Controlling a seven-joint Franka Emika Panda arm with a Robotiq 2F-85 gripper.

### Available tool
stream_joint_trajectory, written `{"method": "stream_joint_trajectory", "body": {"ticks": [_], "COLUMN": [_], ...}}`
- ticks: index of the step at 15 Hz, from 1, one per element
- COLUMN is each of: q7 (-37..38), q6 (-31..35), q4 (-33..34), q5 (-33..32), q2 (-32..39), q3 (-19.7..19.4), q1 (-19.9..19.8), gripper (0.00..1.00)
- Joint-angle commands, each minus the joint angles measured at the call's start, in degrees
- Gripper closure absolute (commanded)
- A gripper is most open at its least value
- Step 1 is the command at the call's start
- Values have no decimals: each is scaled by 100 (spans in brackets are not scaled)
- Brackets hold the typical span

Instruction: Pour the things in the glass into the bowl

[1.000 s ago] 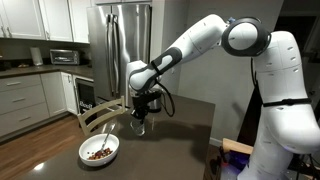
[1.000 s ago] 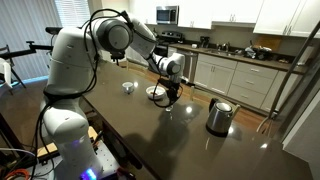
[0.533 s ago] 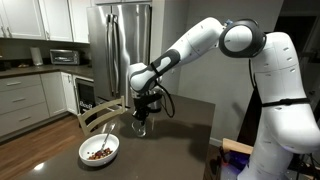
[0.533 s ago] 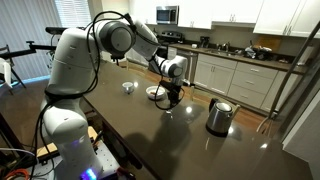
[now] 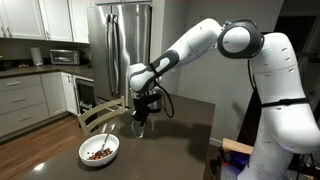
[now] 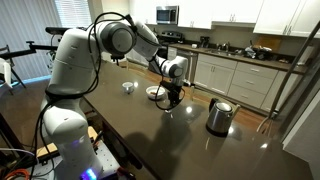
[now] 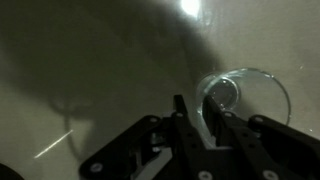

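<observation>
Barely anything has moved: the glass (image 5: 139, 127) stands upright, seemingly empty, on the bench (image 5: 188, 128) near the bowl (image 5: 100, 161) holding the bits (image 5: 98, 153), its rim between narrowly parted fingers (image 7: 187, 125), grip unclear, so pouring looks done.

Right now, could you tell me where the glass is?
In an exterior view, the glass sits on the table under the gripper, near the bowl.

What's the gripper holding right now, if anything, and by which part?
It cannot be told. The gripper has its fingers astride the near rim of the glass, but the wrist view does not show whether they are pinching it or standing loose.
</observation>
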Motion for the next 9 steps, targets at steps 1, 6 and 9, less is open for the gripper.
{"method": "stream_joint_trajectory", "body": {"ticks": [1, 6, 9], "q7": [-88, -27, 4], "q6": [-106, -194, -298], "q4": [53, 70, 147], "q5": [73, -19, -107], "q2": [15, -54, -102], "q3": [-14, -32, -46], "q1": [-24, 36, 87], "gripper": [45, 13, 0]}}
